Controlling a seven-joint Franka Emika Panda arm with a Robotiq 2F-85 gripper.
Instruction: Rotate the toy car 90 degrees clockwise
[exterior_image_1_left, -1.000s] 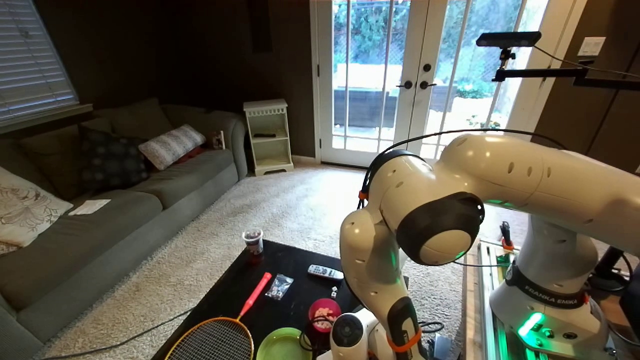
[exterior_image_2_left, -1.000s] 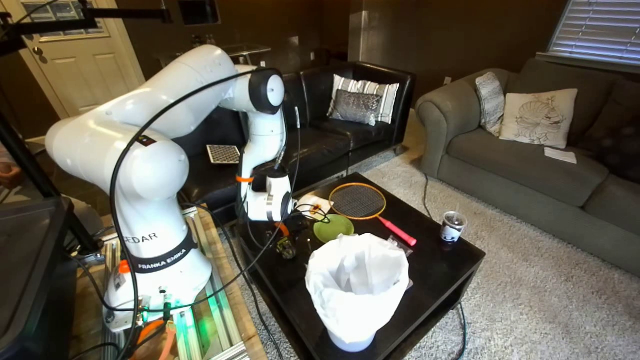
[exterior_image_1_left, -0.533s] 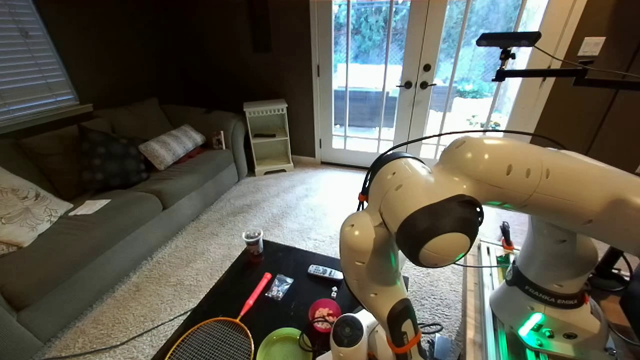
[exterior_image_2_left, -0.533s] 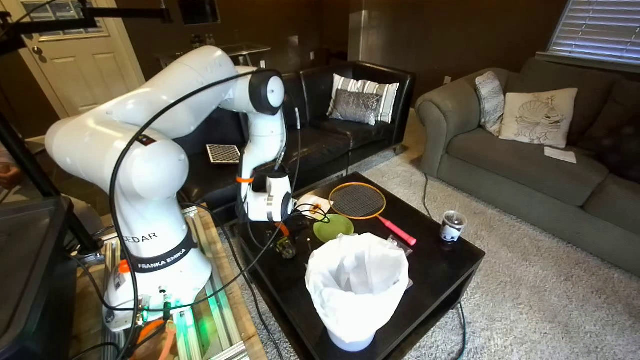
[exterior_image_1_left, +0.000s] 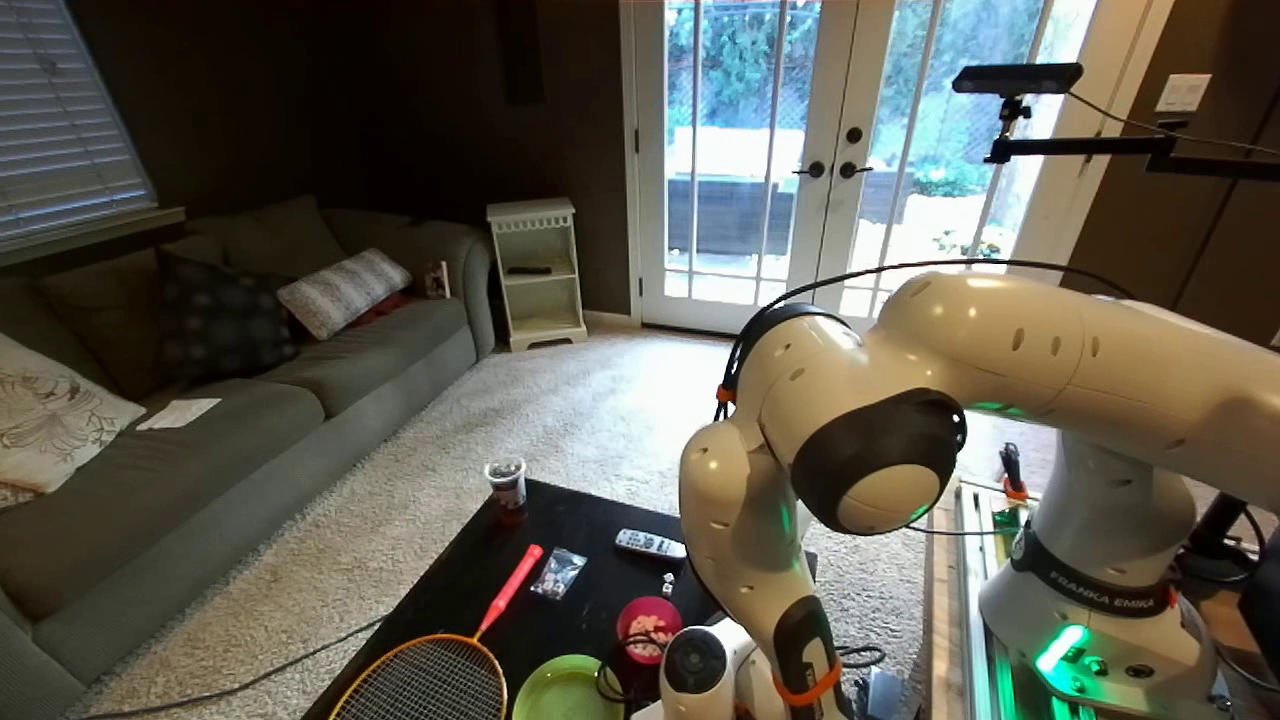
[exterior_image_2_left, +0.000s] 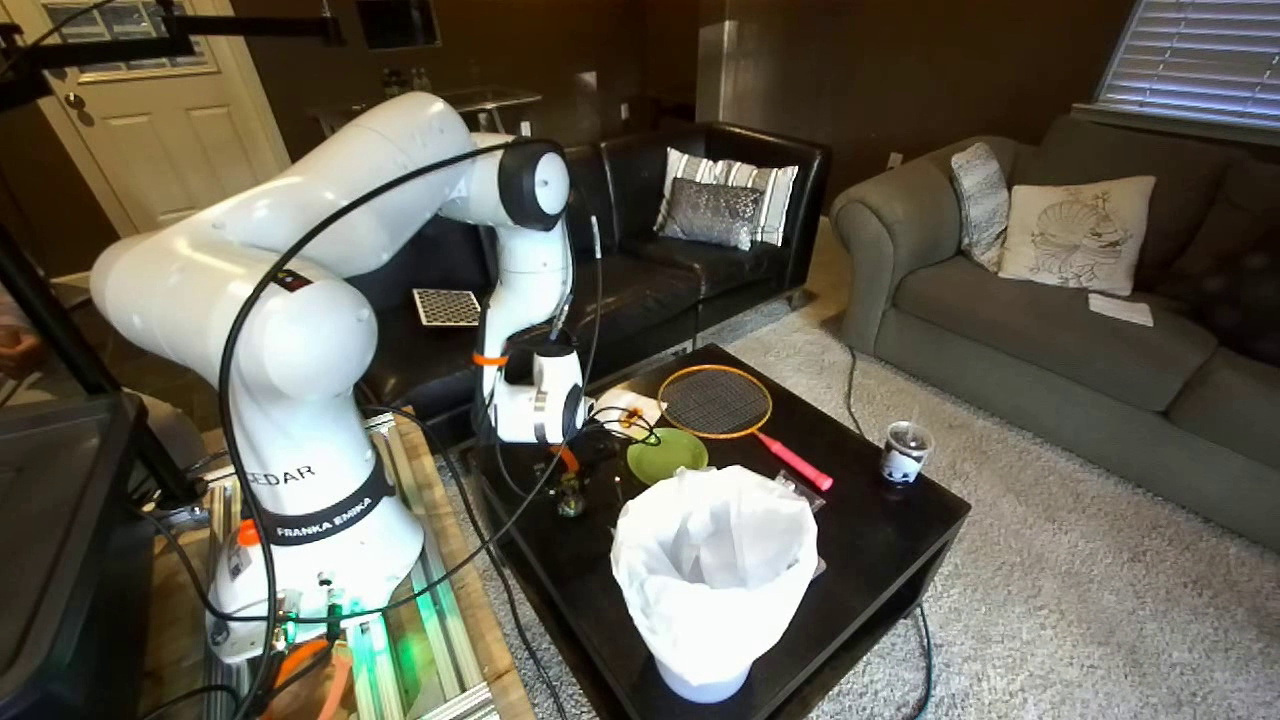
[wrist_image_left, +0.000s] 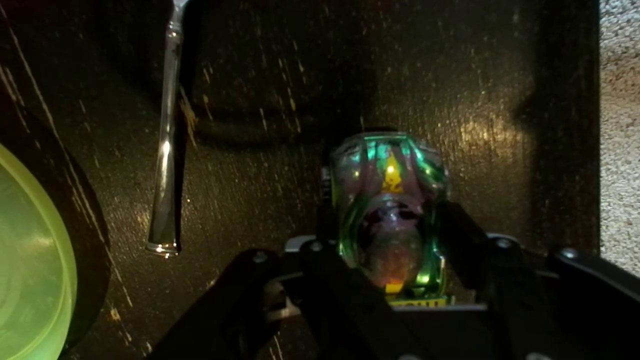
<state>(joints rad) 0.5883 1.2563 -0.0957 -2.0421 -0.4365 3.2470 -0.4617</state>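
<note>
Toy car (wrist_image_left: 392, 215) has been turned slightly on the table (exterior_image_2_left: 865, 540) since the earlier frame, as seen in an exterior view; arm (exterior_image_2_left: 530, 265) pose is left nearly unchanged. In wrist view the car is straddled by the gripper (wrist_image_left: 386, 215): one of the fingers (wrist_image_left: 460, 237) is set along each long side, with the car's length roughly lined up with them. Fingers are parted just enough to take the car, and it looks clamped between them; contact on the side toward the metal utensil (wrist_image_left: 166, 167) is dark and can't be read cleanly. Far end of the car is left sticking out past the fingertips, near end with yellow marking is tucked toward the palm. Utensil is seen well apart from the car, and beyond it the green dish (wrist_image_left: 68, 270) is cut off by the frame
</note>
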